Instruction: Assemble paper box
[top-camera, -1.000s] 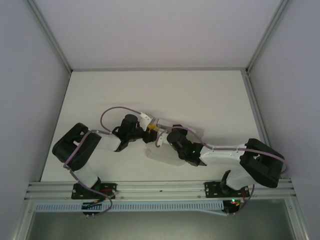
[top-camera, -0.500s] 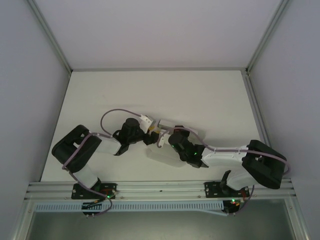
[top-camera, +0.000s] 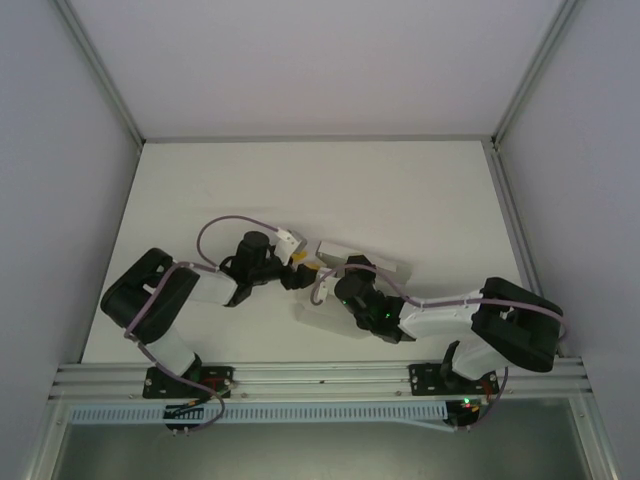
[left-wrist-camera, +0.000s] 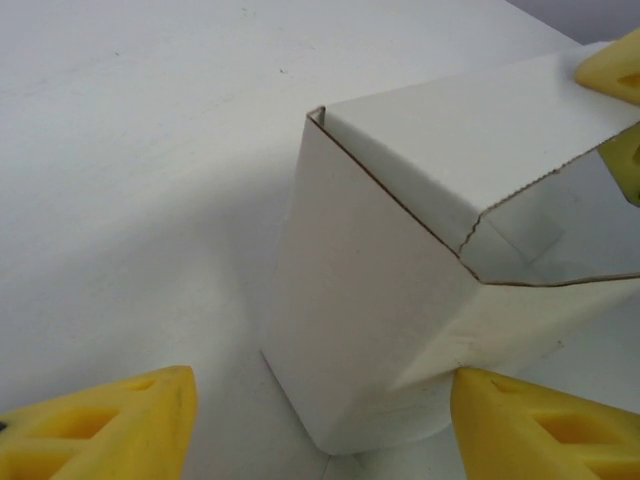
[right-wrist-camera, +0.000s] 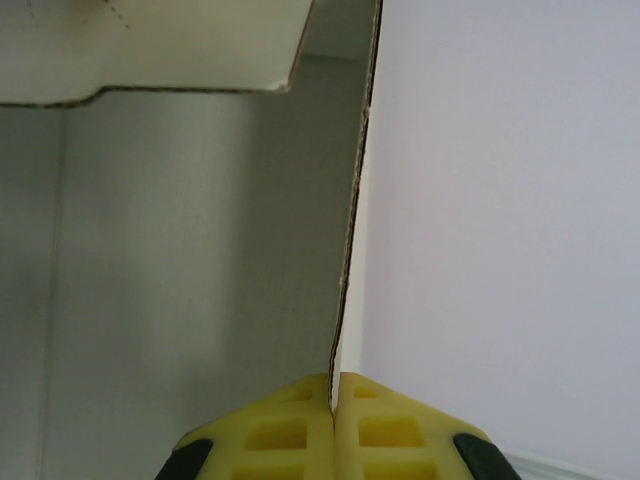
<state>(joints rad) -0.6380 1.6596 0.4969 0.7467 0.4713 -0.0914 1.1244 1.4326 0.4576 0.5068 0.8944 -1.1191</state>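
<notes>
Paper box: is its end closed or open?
Open. The paper box has one flap lifted, leaving a gap into its hollow inside.

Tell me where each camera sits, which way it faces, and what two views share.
Top external: above and behind the bases, looking down on the table; both arms show, the paper box between them.
Left wrist: on the left arm, looking past the open left jaws, yellow tips at both lower corners, at the box.
Right wrist: on the right arm, looking along the right jaws, shut on a box panel's edge.
Shared: the left wrist view also catches the right jaws pinching the box, upper right.
</notes>
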